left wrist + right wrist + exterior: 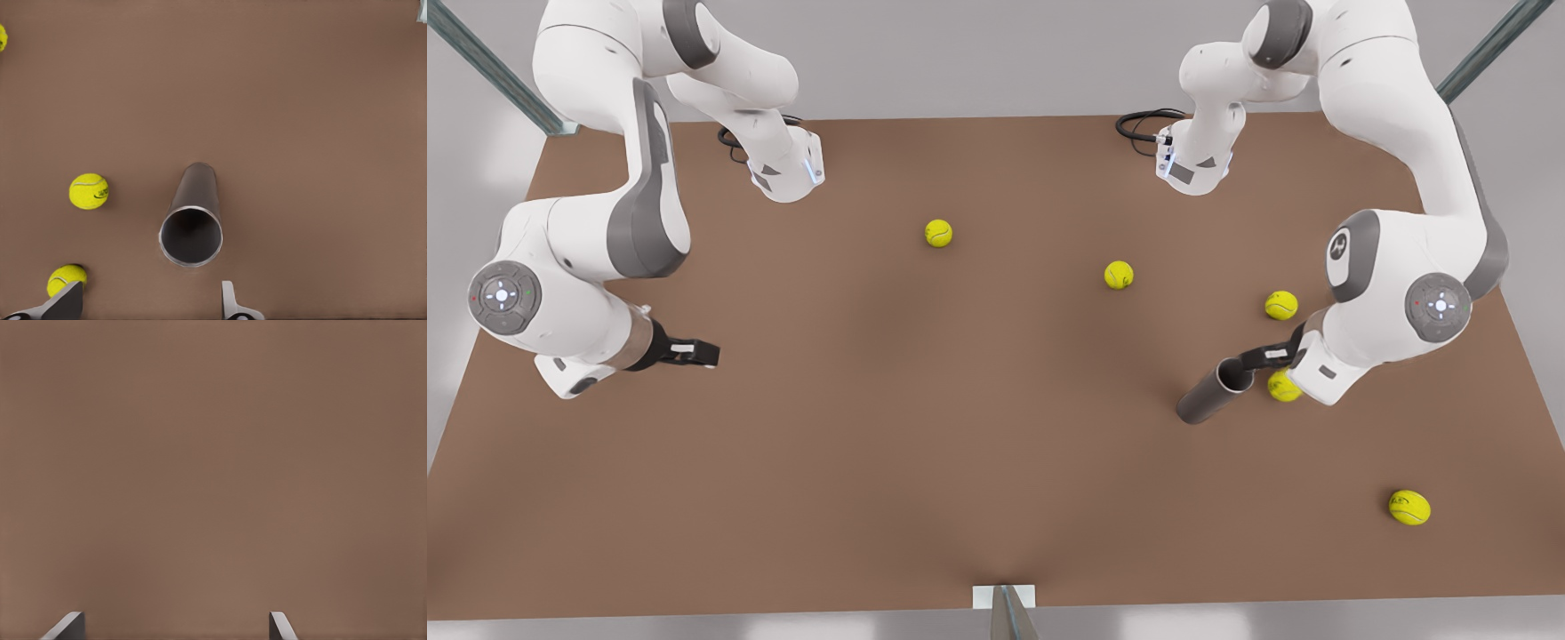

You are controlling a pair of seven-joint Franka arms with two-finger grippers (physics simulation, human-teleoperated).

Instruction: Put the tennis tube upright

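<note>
Left hand [150, 300] open above tennis tube's [192, 220] hollow end.

Grey tennis tube [1216, 392] with dark hollow, yellow tennis balls [938, 233], plain brown table [925, 427], white-and-grey arms [587, 258].

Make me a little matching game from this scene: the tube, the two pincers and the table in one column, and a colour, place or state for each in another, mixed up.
Things:
1. tennis tube
2. left pincer
3. right pincer
4. table

Descriptions:
A. open over bare brown surface, at the front view's left
B. brown, with yellow balls scattered on it
C. grey, upright, dark hollow end raised
D. open, right by the tube's hollow end, at the front view's right

Pairs: 1-C, 2-D, 3-A, 4-B
</note>
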